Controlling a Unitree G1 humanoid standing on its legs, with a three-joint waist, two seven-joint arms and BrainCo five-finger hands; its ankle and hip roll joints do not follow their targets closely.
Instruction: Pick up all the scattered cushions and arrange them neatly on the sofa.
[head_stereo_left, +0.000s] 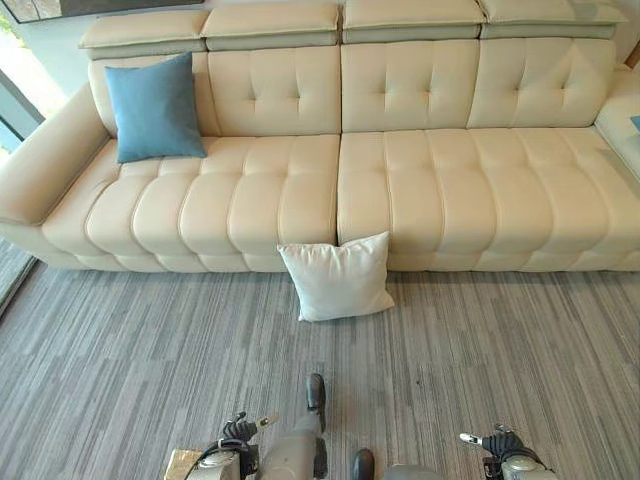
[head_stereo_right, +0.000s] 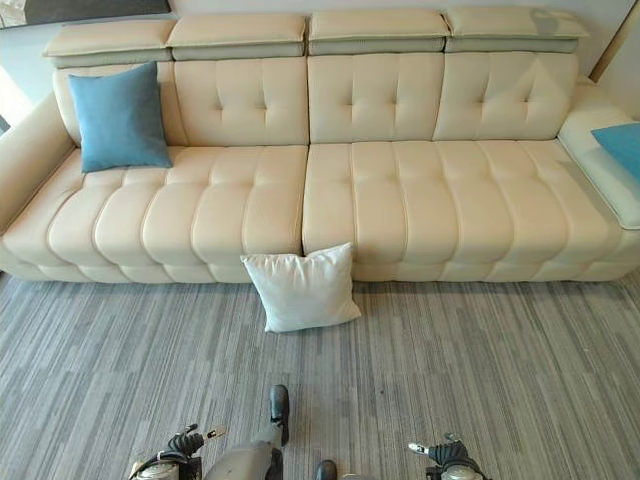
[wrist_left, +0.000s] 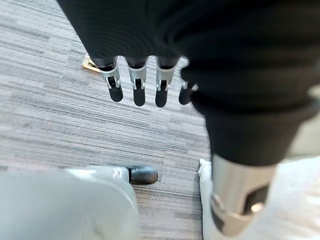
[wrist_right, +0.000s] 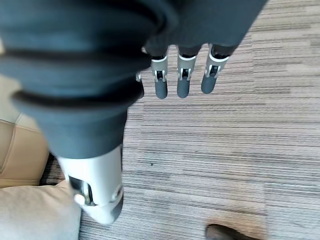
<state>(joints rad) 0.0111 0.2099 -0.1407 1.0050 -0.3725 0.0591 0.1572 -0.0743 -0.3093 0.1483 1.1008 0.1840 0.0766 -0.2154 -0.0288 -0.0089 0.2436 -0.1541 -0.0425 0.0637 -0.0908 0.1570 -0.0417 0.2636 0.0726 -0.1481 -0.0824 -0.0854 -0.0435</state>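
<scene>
A cream sofa (head_stereo_left: 400, 190) spanned the far side of the scene, from ten o'clock round to two o'clock. One blue cushion (head_stereo_left: 153, 108) stood upright against the backrest at the sofa's ten o'clock end, resting on the seat. A white cushion (head_stereo_left: 337, 277) sat on the grey striped carpet (head_stereo_left: 150, 350) at twelve o'clock, leaning against the sofa's front edge where the two seat sections met. The corner of a second blue cushion (head_stereo_right: 618, 146) lay on the sofa section at two o'clock.

The left hand (wrist_left: 137, 82) hung low at seven o'clock, fingers straight and apart, holding nothing, with carpet beneath the fingertips. The right hand (wrist_right: 182, 75) hung low at five o'clock, fingers likewise extended and empty, above the carpet. Both hands were well apart from the white cushion.
</scene>
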